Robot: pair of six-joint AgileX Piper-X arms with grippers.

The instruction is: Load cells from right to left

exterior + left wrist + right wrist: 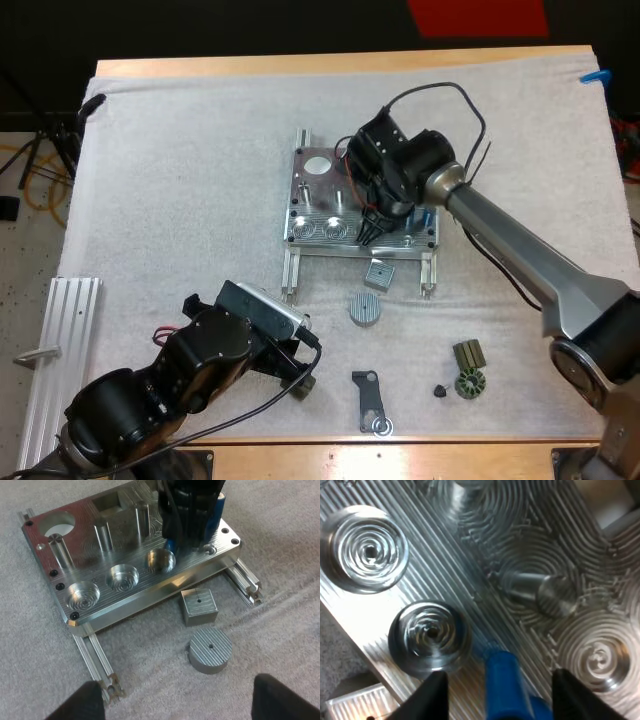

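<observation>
Holds the right gripper around a blue cylinder (pixel 170 545), black fingers open, low over the metal fixture (pixel 318 232). The cylinder's lower end is just beside an empty round pocket (pixel 160 560) at the fixture's near edge, not inside. Crowds close to an upright pin (pixel 555 595) behind. Hovers the left gripper (pixel 180 705) over the white mat (pixel 200 150), jaws released, wide apart, touching nothing. Between it and the fixture: a square metal block (pixel 198 606) and a ribbed round disc (pixel 210 650), near each other. Nearer the table's front: a black bracket (pixel 370 400) and small dark parts (pixel 468 375), well apart from the fixture.
</observation>
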